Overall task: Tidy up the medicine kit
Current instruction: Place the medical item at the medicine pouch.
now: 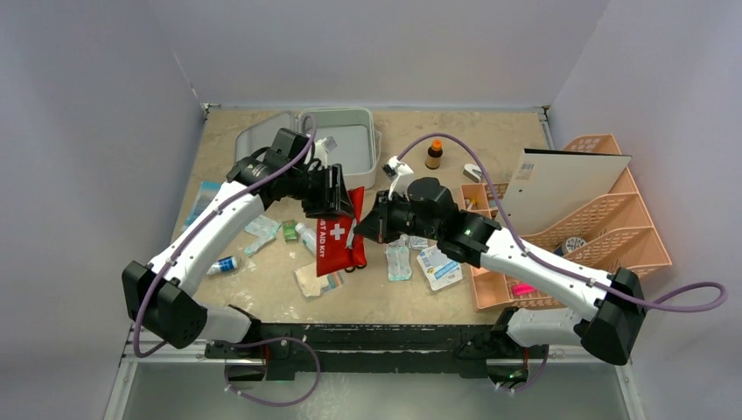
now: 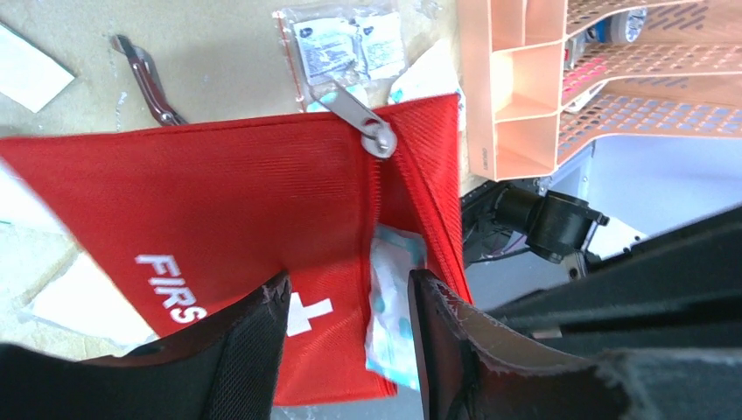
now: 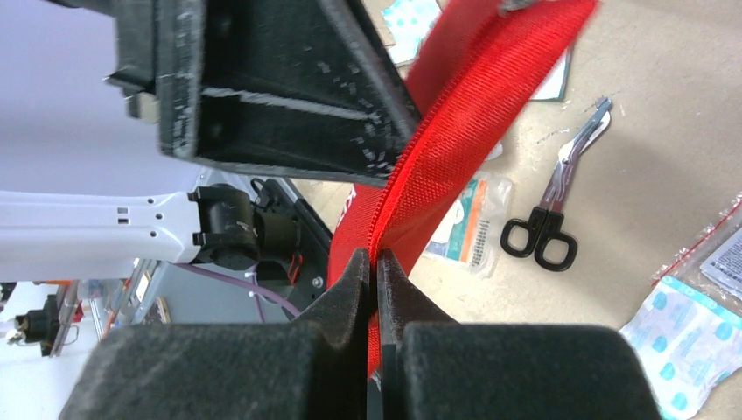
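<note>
From above, the light-grey, rounded, hinged plastic medicine kit point(image 1: 348, 144) lies open at the far side of the tan table point(image 1: 499, 131), its lid folded out to the left. The left hand point(image 1: 339, 208) sits just in front of the kit's near rim, and that arm's wrist crosses over the open case. The right hand point(image 1: 366, 227) is farther from the kit, nearer and to the right. Between the two hands hangs a flat red fabric pouch point(image 1: 339, 234) with a white cross. A peach-orange lattice plastic organizer point(image 1: 612, 219) stands at the right edge of the table. A small brown bottle with an orange cap point(image 1: 434, 155) stands between the organizer and the kit.

In the left wrist view, the left hand point(image 2: 348, 282) has its fingers point(image 2: 258, 341) partly open. The red pouch point(image 2: 219, 201) lies across the gap. A blue-and-white packet point(image 2: 391, 306) sticks out of the pouch's open zipper, between the fingers. The metal zipper pull point(image 2: 376, 137) sits at the pouch's far edge, and the organizer point(image 2: 516, 87) is beyond it.

In the right wrist view, the right hand point(image 3: 376, 258) is pressed together, pinching the pouch's point(image 3: 472, 114) zipper edge. Black-handled scissors point(image 3: 541, 234) lie on the table to the right.
</note>
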You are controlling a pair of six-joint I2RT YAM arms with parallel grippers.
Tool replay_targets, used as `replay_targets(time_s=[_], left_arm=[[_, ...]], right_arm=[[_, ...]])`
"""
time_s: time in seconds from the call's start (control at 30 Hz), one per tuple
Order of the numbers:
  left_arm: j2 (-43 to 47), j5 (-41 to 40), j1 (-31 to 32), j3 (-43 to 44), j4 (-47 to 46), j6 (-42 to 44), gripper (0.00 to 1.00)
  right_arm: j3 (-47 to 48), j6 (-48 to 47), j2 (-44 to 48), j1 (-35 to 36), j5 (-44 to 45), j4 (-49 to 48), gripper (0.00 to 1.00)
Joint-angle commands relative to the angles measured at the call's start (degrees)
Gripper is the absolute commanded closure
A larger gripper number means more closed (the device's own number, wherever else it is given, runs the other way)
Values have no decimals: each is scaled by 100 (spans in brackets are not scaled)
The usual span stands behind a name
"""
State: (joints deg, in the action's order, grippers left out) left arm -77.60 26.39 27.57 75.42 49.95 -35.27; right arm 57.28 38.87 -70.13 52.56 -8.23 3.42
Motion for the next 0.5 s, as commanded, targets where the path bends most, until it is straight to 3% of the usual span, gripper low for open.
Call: replay_targets(time_s=[0.0,0.47], left_arm=[[-177,-495,29,403,2,160,49],[-562,-705,28,569,59,459,48]], right_arm=[[84,-143,-68,18,-294,-447,100],[222,-367,-197,18,-255,-360,100]])
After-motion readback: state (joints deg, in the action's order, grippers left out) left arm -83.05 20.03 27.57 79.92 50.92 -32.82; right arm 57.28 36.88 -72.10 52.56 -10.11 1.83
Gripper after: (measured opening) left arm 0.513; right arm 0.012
